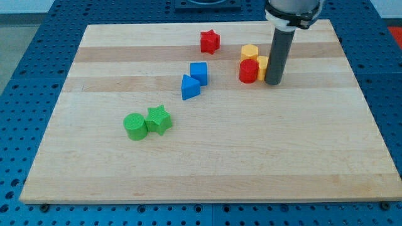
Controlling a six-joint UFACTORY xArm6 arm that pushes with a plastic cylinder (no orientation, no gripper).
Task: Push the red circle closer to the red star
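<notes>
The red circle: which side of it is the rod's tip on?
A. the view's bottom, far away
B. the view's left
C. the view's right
C: my tip stands just right of the red circle, with a yellow block between them.

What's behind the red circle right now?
Behind the red circle sits a yellow hexagon. Another yellow block is wedged between it and my tip; the rod covers part of it, so its shape is unclear.
</notes>
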